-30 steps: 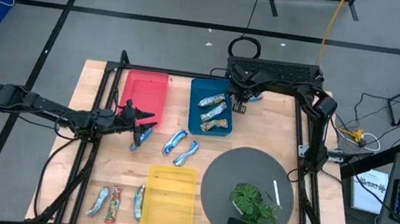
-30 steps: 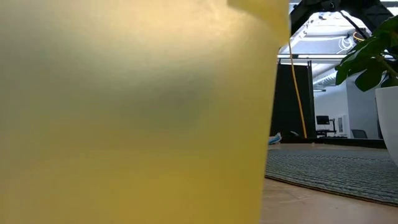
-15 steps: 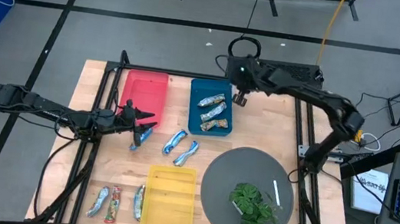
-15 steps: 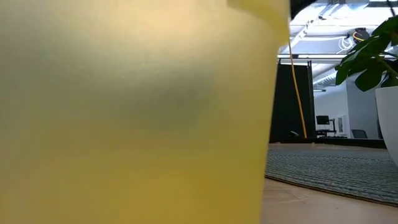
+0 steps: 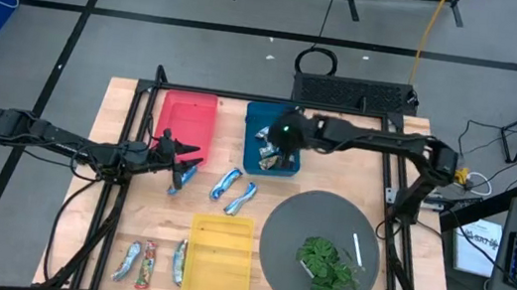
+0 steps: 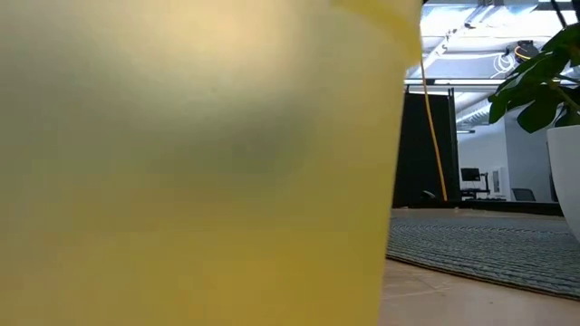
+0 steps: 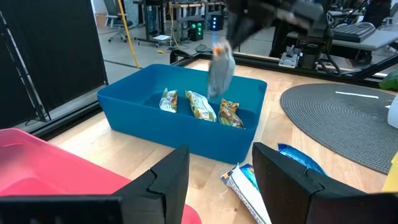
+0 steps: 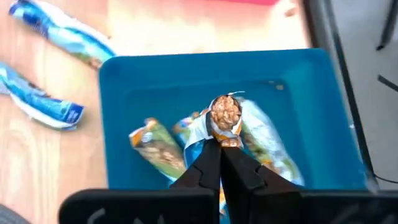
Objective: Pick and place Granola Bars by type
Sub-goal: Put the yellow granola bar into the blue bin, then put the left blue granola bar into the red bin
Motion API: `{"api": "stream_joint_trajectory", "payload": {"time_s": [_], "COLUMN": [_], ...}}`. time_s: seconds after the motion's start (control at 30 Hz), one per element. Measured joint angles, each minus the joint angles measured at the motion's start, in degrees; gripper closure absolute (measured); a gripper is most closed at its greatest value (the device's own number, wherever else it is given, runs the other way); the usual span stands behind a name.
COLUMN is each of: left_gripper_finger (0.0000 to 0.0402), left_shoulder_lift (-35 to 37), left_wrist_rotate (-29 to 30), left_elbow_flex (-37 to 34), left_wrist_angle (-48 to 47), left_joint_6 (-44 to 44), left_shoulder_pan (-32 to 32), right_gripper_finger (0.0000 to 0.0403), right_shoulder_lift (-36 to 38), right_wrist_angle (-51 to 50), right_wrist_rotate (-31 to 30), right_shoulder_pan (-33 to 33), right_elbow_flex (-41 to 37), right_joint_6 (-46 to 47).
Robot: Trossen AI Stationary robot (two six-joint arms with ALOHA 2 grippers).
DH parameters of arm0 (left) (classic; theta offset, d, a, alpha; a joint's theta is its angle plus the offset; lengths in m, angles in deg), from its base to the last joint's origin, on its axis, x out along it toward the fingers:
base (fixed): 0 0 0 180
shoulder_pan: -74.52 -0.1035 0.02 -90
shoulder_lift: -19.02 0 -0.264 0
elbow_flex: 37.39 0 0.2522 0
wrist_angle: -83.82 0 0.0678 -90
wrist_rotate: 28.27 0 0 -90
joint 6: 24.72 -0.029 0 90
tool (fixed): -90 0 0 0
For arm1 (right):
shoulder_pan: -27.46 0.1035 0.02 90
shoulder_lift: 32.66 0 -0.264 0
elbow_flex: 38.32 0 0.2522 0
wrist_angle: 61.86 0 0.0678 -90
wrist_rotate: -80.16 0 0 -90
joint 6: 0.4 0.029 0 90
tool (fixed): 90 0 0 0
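My right gripper (image 8: 219,163) is pinched on a tan-and-blue bar (image 8: 225,118) by its crinkled end, dangling it over the blue bin (image 5: 253,129); in the left wrist view that bar (image 7: 219,68) hangs blurred above the bin's glossy plastic walls (image 7: 180,134). Below it three more shiny wrappers (image 7: 198,107) lie side by side on the bin floor, their print too small to read.

My left gripper (image 7: 219,171) waits low over the wooden table (image 5: 324,179), fingers apart around nothing, just in front of the red bin (image 5: 187,121). A blue-and-white bar (image 5: 184,173) lies right beside its tips, and two more (image 5: 234,189) rest on the bare wood between the blue bin and the yellow bin (image 5: 218,260). Three further bars (image 5: 151,263), one with red on it, lie just beside the yellow bin at the table's near edge.

Farther right, a round grey woven mat (image 5: 285,244) carries a green leafy bunch (image 5: 328,264) and a thin white stick (image 5: 358,249).

The low view is about two thirds filled by a smooth yellow wall (image 6: 199,163), which hides both arms and every bar.
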Motion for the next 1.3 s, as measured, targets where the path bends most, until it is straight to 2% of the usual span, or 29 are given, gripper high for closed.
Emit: {"api": "stream_joint_trajectory", "payload": {"time_s": [0.27, 0.6, 0.77, 0.9, 1.07, 1.3], "left_gripper_finger": [0.0222, 0.0222, 0.0222, 0.0222, 0.0222, 0.0222], "left_shoulder_lift": [-0.01, 0.00, 0.00, -0.01, 0.00, 0.00], "left_wrist_rotate": [0.00, 0.00, 0.00, 0.00, 0.00, 0.00], "left_elbow_flex": [0.01, 0.01, 0.01, 0.01, 0.01, 0.01], "left_wrist_angle": [0.00, 0.00, 0.02, -0.01, 0.00, -0.02], "left_joint_6": [0.00, 0.00, 0.00, 0.00, 0.00, 0.00], "left_shoulder_pan": [0.00, 0.02, 0.02, 0.02, 0.01, 0.02], "right_gripper_finger": [0.0391, 0.0291, 0.0264, 0.0264, 0.0272, 0.0271], "right_shoulder_lift": [-4.80, -4.52, -0.94, 7.02, 22.73, 48.45], "right_wrist_angle": [-3.75, 1.07, 1.48, 8.79, 22.88, 33.93], "right_wrist_rotate": [-0.13, 0.03, 0.86, 1.71, 1.09, -6.85], "right_shoulder_pan": [1.45, 3.10, 3.85, 4.55, 4.36, 4.45], "right_elbow_flex": [-0.02, -0.02, -0.66, -8.23, -26.32, -48.76], "right_joint_6": [6.51, 10.68, 11.98, 11.96, 12.85, 15.30]}}
